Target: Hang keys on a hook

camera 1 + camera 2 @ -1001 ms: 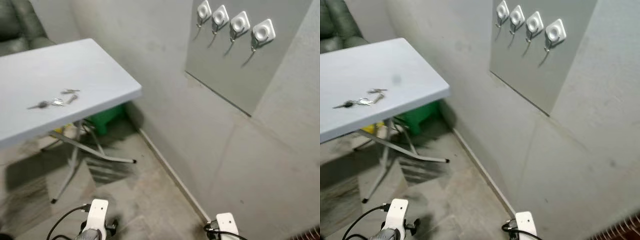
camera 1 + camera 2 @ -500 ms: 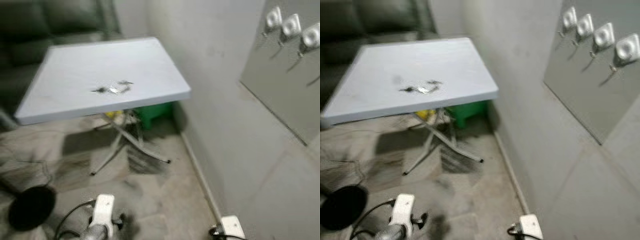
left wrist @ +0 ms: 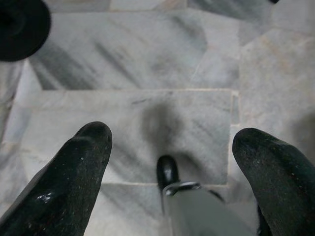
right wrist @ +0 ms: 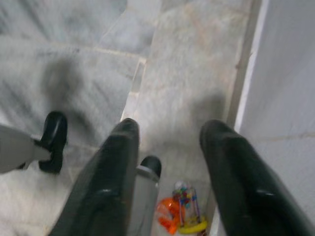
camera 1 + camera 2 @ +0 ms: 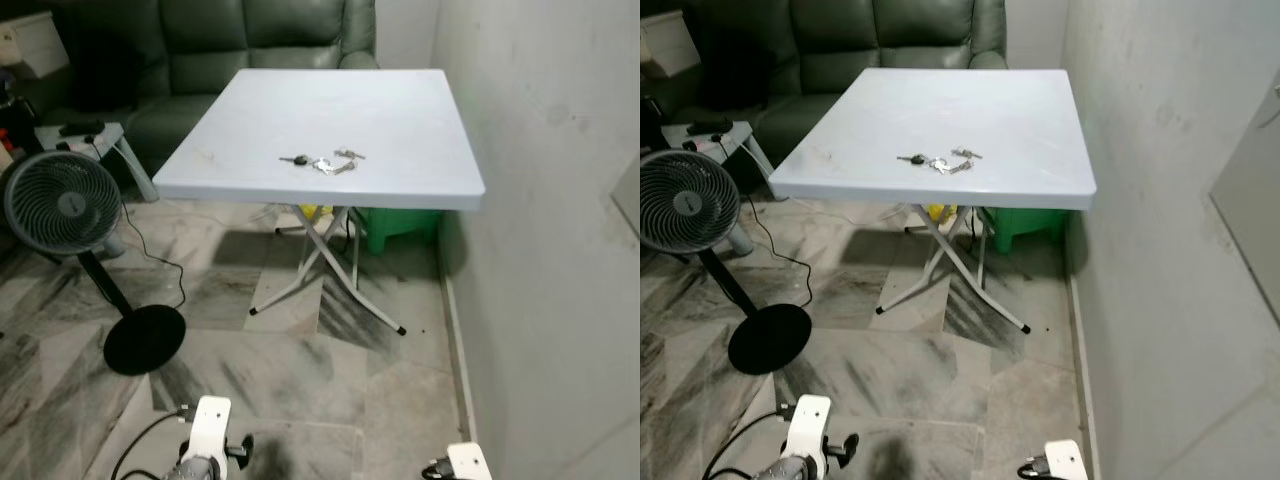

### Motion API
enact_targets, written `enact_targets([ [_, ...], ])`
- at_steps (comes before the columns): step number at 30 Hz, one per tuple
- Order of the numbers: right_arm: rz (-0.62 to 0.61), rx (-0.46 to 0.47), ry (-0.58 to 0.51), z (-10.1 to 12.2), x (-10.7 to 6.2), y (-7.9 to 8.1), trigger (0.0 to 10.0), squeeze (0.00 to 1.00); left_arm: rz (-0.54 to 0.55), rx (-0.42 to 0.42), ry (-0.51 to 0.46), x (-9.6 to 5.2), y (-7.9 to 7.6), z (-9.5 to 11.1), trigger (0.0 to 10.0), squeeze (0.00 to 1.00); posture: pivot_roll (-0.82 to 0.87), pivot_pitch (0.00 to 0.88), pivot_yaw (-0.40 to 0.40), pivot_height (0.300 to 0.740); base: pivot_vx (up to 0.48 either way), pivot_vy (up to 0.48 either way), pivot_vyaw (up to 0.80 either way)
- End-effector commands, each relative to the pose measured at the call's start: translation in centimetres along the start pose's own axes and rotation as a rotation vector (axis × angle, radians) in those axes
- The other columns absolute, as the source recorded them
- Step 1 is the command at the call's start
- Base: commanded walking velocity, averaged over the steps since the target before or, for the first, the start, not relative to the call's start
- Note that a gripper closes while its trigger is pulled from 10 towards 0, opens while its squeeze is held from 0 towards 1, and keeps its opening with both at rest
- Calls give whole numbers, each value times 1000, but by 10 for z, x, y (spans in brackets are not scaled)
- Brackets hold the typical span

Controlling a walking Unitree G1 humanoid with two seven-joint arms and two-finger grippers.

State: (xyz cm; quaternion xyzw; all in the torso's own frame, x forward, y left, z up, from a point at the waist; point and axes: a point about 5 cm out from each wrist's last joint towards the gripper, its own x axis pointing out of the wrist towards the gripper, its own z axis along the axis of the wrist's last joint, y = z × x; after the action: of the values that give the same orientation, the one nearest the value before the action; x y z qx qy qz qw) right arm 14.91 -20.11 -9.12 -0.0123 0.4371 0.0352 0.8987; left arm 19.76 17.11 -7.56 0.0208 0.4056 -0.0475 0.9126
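Observation:
A bunch of keys (image 5: 322, 161) lies near the middle of a white folding table (image 5: 400, 110), a little toward its front edge; the same keys (image 5: 938, 161) appear in the right eye view. Both arms hang low, far below the table. In the left wrist view my left gripper (image 3: 170, 157) points down at the marble floor, its two black fingers (image 3: 74, 172) spread wide, open and empty. In the right wrist view my right gripper (image 4: 170, 147) also points at the floor beside the wall, open with nothing between its fingers (image 4: 113, 167).
A standing fan (image 5: 60, 205) with a round black base (image 5: 145, 338) is on the left. A dark green sofa (image 5: 250, 40) stands behind the table, a green stool (image 5: 400, 225) under it. A wall (image 5: 560, 200) runs along the right. Small colourful litter (image 4: 184, 211) lies by the wall base.
The camera has swung left: the hooks on the wall panel have left the picture, and the table, fan and sofa now sit squarely ahead. The keys lie as before.

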Motion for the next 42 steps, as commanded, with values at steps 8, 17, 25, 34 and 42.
enact_targets([
  [8, 16, 10, -177, 31, 4, 1, 10000, 1000, -2, -3, -143, 3, 9, 30, 10000, 0, -2, 0, 22, 740, 0, 0, 0],
  [17, 22, 9, -350, 59, 4, 5, 10000, 1000, -63, -63, -301, 3, 5, 58, 10000, 0, -9, 0, 28, 740, 0, 0, 0],
  [25, 93, 10, -654, 108, -5, 25, 10000, 1000, -126, -149, -540, -7, 3, 94, 10000, 0, -7, 0, 29, 740, 0, 0, 0],
  [34, 129, -7, -947, 181, -31, 32, 10000, 1000, -127, -76, -802, -34, 14, 159, 10000, 0, -2, 0, 27, 740, 0, 0, 0],
  [42, 134, -33, -1076, 214, -59, 29, 10000, 1000, -83, -107, -894, -53, 19, 188, 10000, 0, -5, 0, 22, 740, 0, 0, 0],
])
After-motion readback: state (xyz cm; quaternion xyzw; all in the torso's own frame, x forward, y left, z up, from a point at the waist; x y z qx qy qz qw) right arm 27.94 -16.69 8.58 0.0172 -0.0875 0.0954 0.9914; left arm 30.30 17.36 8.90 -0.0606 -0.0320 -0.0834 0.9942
